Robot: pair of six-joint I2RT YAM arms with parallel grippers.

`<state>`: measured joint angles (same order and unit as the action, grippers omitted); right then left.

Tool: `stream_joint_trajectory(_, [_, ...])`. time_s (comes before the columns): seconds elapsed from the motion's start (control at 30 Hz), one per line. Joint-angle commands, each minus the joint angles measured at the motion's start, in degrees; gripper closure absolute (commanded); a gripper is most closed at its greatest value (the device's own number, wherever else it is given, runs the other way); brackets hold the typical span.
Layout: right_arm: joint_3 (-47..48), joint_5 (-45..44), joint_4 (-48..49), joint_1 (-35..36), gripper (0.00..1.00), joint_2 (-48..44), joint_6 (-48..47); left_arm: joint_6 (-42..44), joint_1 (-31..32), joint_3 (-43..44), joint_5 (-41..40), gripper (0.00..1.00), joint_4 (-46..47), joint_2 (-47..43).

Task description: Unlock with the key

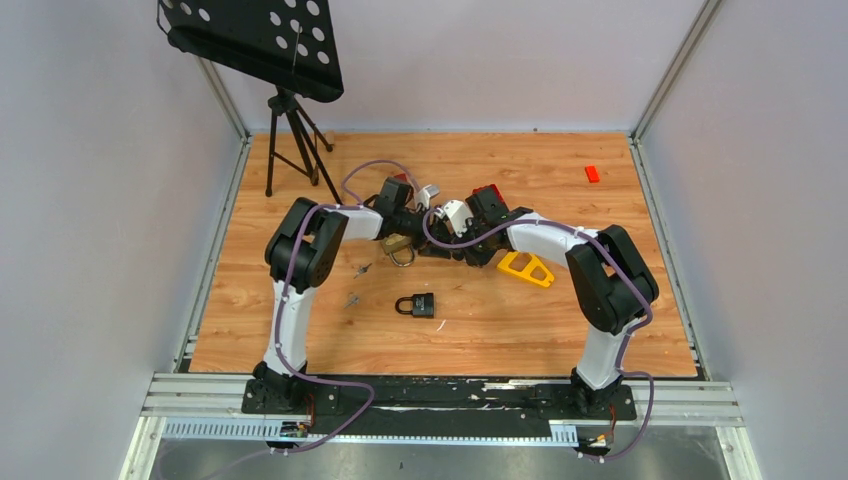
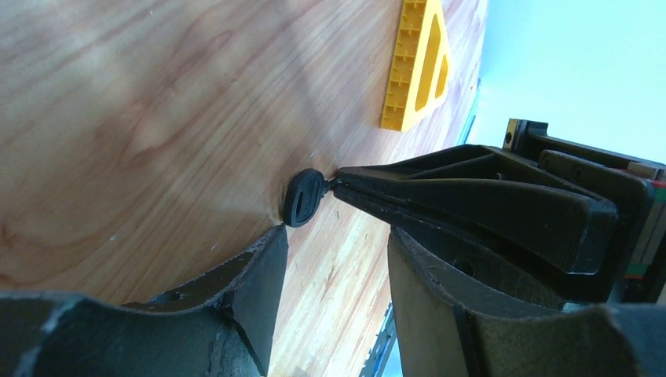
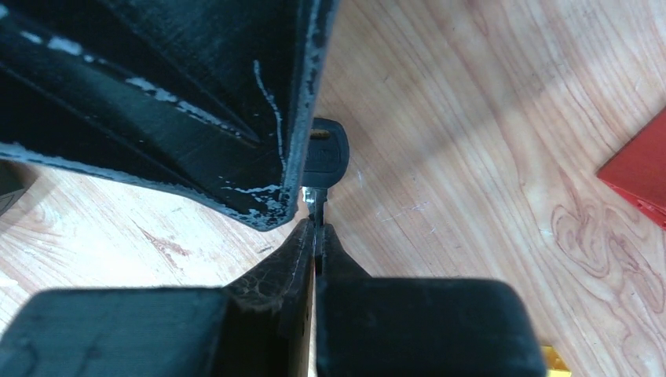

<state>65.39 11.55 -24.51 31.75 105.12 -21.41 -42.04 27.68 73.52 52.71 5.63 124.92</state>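
Key (image 3: 323,153) blade pinched in right claw (image 3: 316,232), pressed together; left claw (image 2: 336,239) spread, black key head just beyond its fingertips.

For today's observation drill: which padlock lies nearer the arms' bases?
The black padlock, dark-bodied and lying alone; the brass padlock sits farther back.

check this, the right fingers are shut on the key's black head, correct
No: the right fingers are shut on the metal blade of the key, not its black head, which sticks out beyond the tips. The right wrist view shows it.
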Motion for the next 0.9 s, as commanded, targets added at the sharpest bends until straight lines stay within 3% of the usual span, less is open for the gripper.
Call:
stream_joint_trajectory(0.0, [-0.42,0.40,0.05,0.47,1.00,1.76,-1.47,4.48,0.09,2.97,-4.41,0.41,-3.99,1.92])
stream_joint_trajectory(0.43, [-1.31,0.04,1.15,0.47,1.00,0.65,-1.57,6.28,0.49,8.40,-5.00,0.39,-7.78,5.76])
stream_joint_trajectory(0.87, [-0.81,0.29,0.79,0.44,1.00,1.08,-1.94,16.19,1.50,9.90,-0.68,0.42,-14.64,7.80])
